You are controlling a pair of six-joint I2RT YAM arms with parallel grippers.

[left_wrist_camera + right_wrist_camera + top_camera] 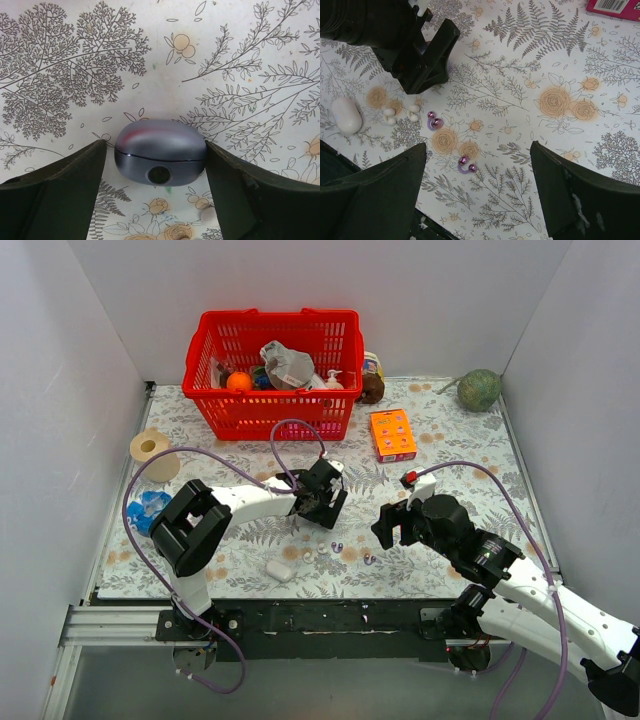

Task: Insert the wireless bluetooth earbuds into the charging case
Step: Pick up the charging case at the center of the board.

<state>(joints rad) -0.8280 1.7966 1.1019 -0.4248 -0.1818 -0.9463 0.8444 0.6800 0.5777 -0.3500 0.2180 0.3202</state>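
The flowered table (450, 470) has a red basket (270, 370) at its far side, and everything of interest sits on the near side of that basket. The left gripper (156, 144) hangs low over the cloth just in front of the basket's right half. Its jaws are parted around the charging case (160, 150), which lies closed on the cloth between the two fingers. A sliver of cloth shows on one side, so it isn't clamped. The right gripper (478, 145) is farther from the basket, out to the right, with its jaws spread wide and nothing between them. A white oval lump (346, 115) rests well in front of the basket. The earbuds (435, 121) lie loose on the cloth, farther from the basket than the case, the other bud (466, 165) nearer still to the table's front edge.
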